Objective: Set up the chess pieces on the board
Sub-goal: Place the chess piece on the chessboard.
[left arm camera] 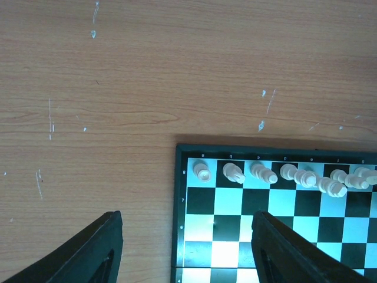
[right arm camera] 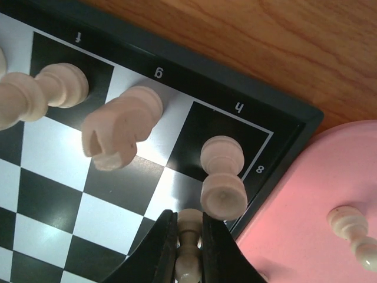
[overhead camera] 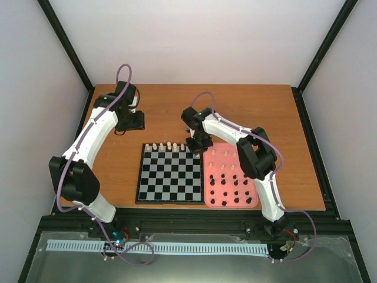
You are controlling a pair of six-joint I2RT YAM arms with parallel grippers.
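Off the board's (left arm camera: pixel 200 200) far-left corner, the left arm's fingers (left arm camera: pixel 88 253) hang spread wide with nothing between them, one over the worktop (left arm camera: pixel 118 88) and one over the squares. Along the board's far row stand the cream pieces (overhead camera: pixel 168 145), among them a knight (right arm camera: pixel 121 132) and, on the far-right corner square, a rook (right arm camera: pixel 222 177).

Just nearer than that rook, the right arm's fingers (right arm camera: pixel 165 253) are closed narrowly on a cream pawn (right arm camera: pixel 188 236), held upright above the board's right-hand column. Whether its base touches the square cannot be told.

Just beside the board's right edge lies the pink tray (right arm camera: pixel 306 194), carrying the black pieces (overhead camera: pixel 232 188) and a few cream ones.

The likely trouble is crowding. The pawn sits very close to the rook, so a finger opening outward could nudge or topple the rook. The square also borders the board's rim and the tray, so a release slightly off centre could leave the pawn tilted or off its square.
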